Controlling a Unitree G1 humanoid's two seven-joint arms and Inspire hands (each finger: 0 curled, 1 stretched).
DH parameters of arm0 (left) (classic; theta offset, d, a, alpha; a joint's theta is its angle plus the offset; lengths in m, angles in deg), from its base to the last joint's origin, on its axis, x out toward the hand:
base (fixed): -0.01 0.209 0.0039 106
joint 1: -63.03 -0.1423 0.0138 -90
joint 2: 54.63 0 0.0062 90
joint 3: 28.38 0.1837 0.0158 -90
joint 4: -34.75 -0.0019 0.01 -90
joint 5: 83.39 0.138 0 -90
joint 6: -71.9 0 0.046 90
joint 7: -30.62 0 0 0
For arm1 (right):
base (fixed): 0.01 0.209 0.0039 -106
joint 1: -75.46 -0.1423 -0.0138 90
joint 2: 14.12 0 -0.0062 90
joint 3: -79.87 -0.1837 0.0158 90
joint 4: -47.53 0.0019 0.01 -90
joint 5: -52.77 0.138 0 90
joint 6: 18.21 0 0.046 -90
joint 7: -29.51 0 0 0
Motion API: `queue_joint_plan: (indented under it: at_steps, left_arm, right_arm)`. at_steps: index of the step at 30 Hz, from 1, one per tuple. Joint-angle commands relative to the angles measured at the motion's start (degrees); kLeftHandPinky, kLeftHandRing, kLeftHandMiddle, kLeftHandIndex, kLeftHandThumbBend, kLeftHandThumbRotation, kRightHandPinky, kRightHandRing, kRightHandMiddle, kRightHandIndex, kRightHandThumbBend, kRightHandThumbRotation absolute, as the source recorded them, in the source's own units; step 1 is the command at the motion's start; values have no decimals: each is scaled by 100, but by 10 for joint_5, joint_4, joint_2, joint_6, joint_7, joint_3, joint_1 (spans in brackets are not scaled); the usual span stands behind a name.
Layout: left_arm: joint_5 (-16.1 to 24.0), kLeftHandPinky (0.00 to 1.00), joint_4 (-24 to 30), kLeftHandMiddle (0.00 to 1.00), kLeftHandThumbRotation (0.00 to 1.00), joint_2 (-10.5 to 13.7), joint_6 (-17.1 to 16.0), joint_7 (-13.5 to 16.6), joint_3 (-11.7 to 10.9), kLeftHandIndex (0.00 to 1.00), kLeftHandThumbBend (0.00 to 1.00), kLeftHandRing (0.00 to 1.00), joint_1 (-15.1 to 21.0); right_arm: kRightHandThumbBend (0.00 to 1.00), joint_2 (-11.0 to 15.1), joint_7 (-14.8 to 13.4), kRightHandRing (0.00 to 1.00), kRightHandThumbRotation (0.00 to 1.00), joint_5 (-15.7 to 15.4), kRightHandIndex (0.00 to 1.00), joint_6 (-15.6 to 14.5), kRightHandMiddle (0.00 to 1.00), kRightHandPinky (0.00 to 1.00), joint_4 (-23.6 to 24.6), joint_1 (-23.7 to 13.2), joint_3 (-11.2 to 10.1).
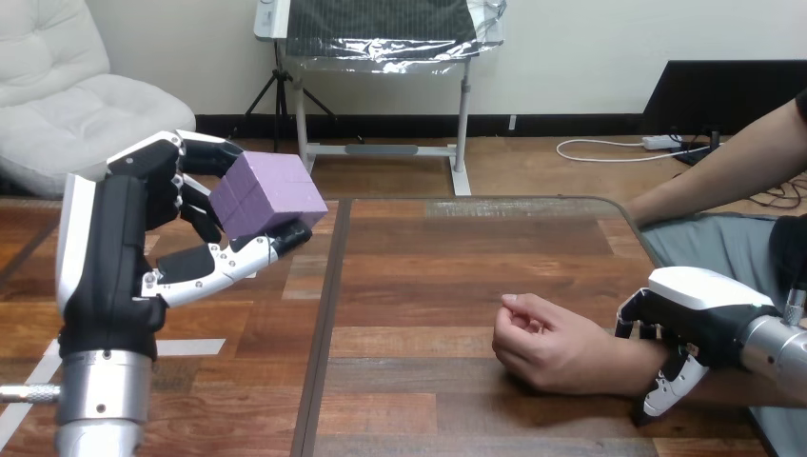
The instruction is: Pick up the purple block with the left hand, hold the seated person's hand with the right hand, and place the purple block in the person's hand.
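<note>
Now, up at ten o'clock, the left hand (133, 238) carries the block (271, 190) in the air, clear of the table (457, 248). The thumb (228, 262) is pressed in from below and the fingers (205, 148) are curled over the top and back. That grip sits on opposite flat faces, which is the right place for it.

The block looks matt and rigid, probably light. It should not crush, but those smooth faces could slip if the pinch loosens. It is close to a cube with shallow seams across it, so there is no real long axis to speak of. It hangs tilted, with one corner pointing down toward four o'clock and the broad lit face turned up toward one o'clock.

Down at four o'clock the person's hand (542, 347) rests on the table, curled into a loose fist, thumb side up. At three o'clock from it, the right hand (709, 309) sits over the wrist (619, 367). Its thumb drops down the near side and its fingers wrap the far side, so the hold looks made.

Block and fist are well apart. That fist needs to open, palm up, before any drop.
</note>
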Motion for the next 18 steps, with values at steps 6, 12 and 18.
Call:
queue_joint_plan:
  at_steps: [6, 12, 18]
  left_arm:
    - [-8, 27, -39, 39, 0, -3, -21, 0, 4, 41, 54, 34, 57]
    - [-6, 27, -65, 40, 0, -1, -24, -1, 6, 42, 54, 35, 71]
    - [-8, 28, -97, 40, 0, 0, -21, -7, 10, 42, 55, 35, 91]
  right_arm:
    - [88, -37, 6, 36, 2, 14, 54, 6, 46, 28, -16, 33, 17]
    - [87, -36, 12, 36, 2, 30, 54, 0, 46, 28, -1, 32, 6]
    - [87, -32, 13, 36, 0, 48, 54, 6, 46, 28, 13, 32, -4]
